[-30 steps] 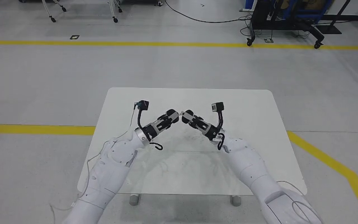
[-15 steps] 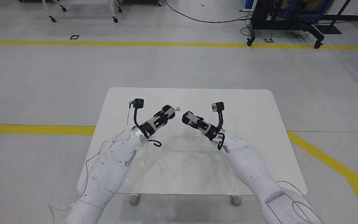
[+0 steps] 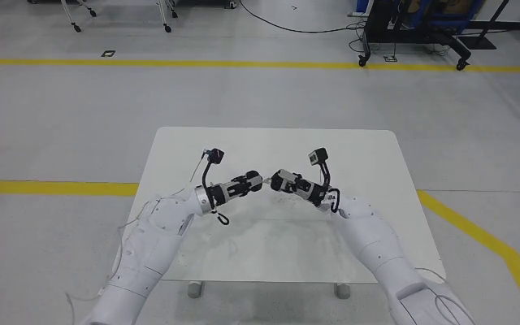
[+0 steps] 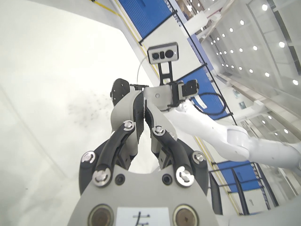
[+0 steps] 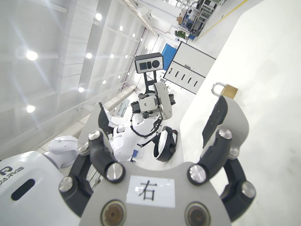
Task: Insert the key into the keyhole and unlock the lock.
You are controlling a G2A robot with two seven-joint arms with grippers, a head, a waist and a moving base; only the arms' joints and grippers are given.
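A brass-bodied lock (image 5: 227,90) lies flat on the white tabletop (image 3: 366,244), just beyond one fingertip of the right end effector (image 5: 161,102), whose two fingers stand wide apart and hold nothing. The lock's long axis runs along the tabletop surface. Its silver shackle is turned toward the tabletop's edge and the other arm, and its brass body toward the tabletop's interior; the keyhole is too small to make out. The left end effector (image 4: 143,109) has its ribbed pads pressed together, and whether anything is pinched between them cannot be told. Seen from above, the two arms enter from the lower left and lower right of the frame. Their end effectors face each other tip to tip, close together, at the middle of the frame over the centre of the tabletop. The tabletop is a white slab with rounded corners, marked with dark specks (image 4: 89,109) near the left end effector. Around it spreads a grey factory floor crossed by yellow lines (image 3: 244,62), one across the upper part of the frame and one level with the tabletop's middle. A black-framed trolley (image 3: 414,32) stands at the upper right, with a black cable (image 3: 284,24) looping beside it. Blue wall panels (image 4: 145,5), a white cabinet (image 5: 188,76) and rows of ceiling lights (image 5: 30,55) show behind the arms
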